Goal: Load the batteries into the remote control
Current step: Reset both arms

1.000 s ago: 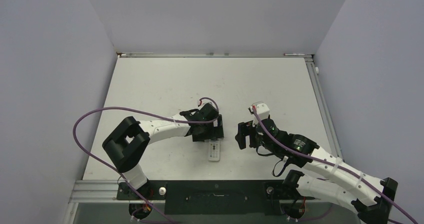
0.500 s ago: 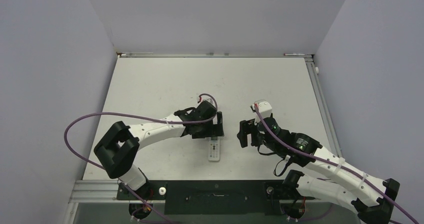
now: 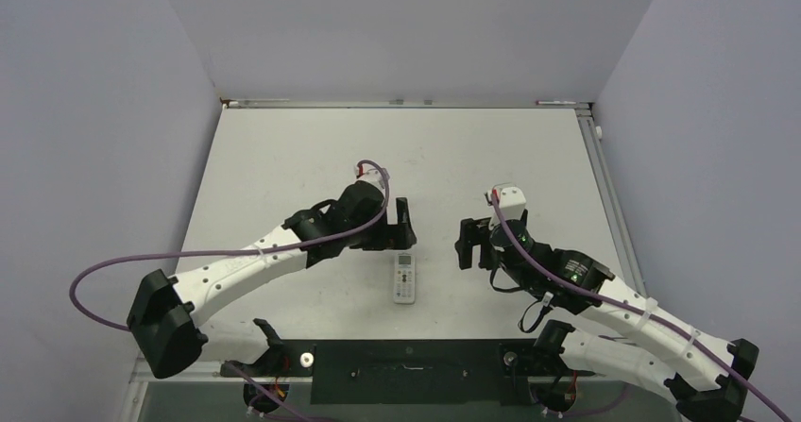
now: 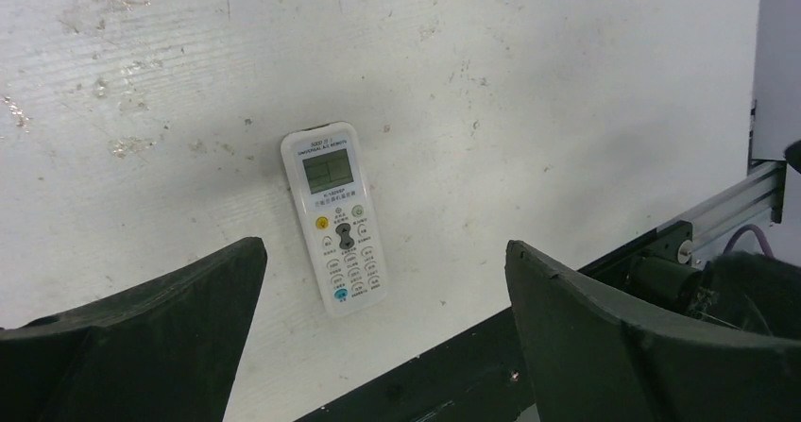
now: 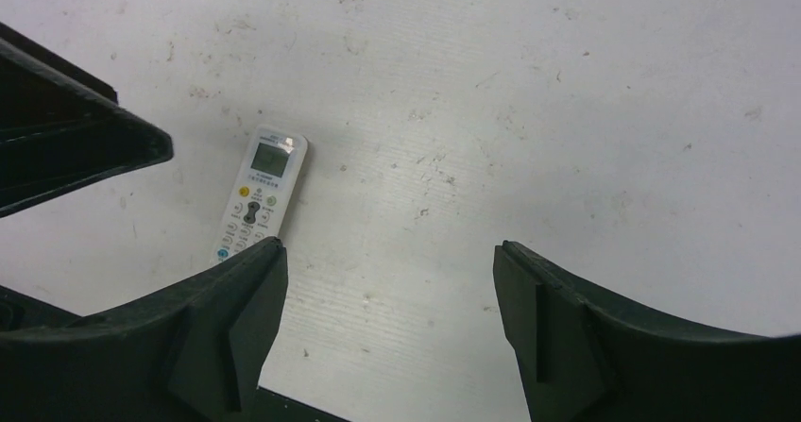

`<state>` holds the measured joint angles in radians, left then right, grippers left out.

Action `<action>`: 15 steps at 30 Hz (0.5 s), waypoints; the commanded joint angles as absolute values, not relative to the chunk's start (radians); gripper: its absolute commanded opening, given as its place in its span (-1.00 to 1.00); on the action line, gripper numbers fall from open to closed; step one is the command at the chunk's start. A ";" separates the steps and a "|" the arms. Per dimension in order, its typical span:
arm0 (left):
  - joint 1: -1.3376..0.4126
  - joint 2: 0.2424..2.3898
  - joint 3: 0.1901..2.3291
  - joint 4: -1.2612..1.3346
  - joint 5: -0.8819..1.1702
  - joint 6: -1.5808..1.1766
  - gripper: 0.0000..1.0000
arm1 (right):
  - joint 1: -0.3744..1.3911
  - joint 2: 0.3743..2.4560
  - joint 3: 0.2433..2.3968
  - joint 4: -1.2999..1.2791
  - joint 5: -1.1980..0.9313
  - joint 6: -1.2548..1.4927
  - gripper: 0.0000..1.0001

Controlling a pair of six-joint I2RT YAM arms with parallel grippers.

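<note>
- The remote control [image 3: 404, 278] lies flat on the table [image 3: 283, 158], close to the near edge and about midway along it. Its screen and buttons face up, so the battery recess on its back is against the surface and hidden.
- No batteries show in any view, and no loose cover piece either. Whether the cells already sit inside cannot be told from here.
- The left gripper [image 4: 384, 245] has its jaws spread fully and holds nothing. A second ago it hung right over the remote's far end. Since then it has stayed just as wide open and drawn back toward the far edge, leaving the whole handset uncovered and untouched.
- The remote itself has not shifted in that time, which reads as a release and set-down rather than a pickup.
- The right gripper [image 5: 387, 250] is also parted and empty. It hovers to the right of the remote, well apart from it, and has barely moved.
- My reading: with both claws free and the handset face up, the loading is probably finished, or the remote must be turned over again.
</note>
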<state>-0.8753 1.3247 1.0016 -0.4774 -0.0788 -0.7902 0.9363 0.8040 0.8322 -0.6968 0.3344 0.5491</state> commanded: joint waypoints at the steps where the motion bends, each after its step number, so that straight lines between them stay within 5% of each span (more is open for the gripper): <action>1: -0.866 1.214 1.023 -0.529 -0.118 -0.722 0.92 | 0.932 0.766 0.883 -0.696 0.419 0.579 0.58; 15: -0.798 0.943 1.030 -0.656 -0.125 -0.600 0.92 | 0.932 0.686 0.865 -0.700 0.499 0.596 0.59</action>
<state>-0.8101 1.0145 1.0016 -0.6136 -0.1268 -0.6601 0.9363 0.7238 0.8520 -0.7128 0.4362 0.5880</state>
